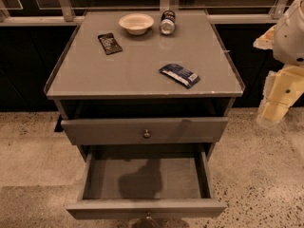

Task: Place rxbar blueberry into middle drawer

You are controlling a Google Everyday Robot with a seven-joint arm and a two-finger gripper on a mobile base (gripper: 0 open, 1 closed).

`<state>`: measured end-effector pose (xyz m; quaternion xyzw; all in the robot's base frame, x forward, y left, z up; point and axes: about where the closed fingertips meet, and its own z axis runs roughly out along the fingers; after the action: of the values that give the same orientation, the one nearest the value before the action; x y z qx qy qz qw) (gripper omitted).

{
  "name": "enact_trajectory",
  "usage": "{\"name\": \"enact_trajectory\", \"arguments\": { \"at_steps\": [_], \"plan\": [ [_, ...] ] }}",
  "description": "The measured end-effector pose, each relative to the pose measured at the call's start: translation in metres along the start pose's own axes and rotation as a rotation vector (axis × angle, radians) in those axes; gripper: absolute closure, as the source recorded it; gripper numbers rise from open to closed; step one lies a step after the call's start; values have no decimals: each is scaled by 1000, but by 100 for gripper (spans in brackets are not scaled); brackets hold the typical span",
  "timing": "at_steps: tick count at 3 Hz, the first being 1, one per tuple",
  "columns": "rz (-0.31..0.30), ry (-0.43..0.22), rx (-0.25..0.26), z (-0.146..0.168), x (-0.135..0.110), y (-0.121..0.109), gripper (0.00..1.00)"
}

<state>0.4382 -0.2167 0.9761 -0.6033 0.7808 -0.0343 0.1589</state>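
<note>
Position of the rxbar blueberry point(179, 75): flat on the cabinet top point(133, 75), toward the front right, lying at a slant, well apart from everything else on that surface and not yet in hand. Below and forward of it the middle drawer point(90, 182) stands pulled well out, its grey floor showing nothing but a dark shadow. The top drawer point(190, 129) above it sits slightly proud of the frame. The gripper point(274, 109) hangs off the cabinet's right side, above the level of the top and well apart from the bar; whether it is open or closed cannot be told from this view. Assessed risks: the bar is thin and lies flush on a smooth surface, so a descent that stops short may skate it toward the front edge instead of securing it. The wrapper may slip from a light pinch during the carry. A release made too far back could land the bar on the projecting top drawer front, not in the drawer below. The black packet point(109, 43), bowl point(136, 23) and can point(167, 22) sit at the rear, away from the likely approach. The surface is a smooth, faintly reflective grey slab. The floor point(256, 175) is pale and speckled, and metal rails point(66, 4) run behind against a dark background.
</note>
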Motion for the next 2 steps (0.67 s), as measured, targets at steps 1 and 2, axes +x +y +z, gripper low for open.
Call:
{"name": "enact_trajectory", "arguments": {
  "at_steps": [1, 2],
  "plan": [
    [-9, -14, 18, 0, 0, -14, 0],
    [-17, -74, 35, 12, 3, -51, 0]
  ]
}}
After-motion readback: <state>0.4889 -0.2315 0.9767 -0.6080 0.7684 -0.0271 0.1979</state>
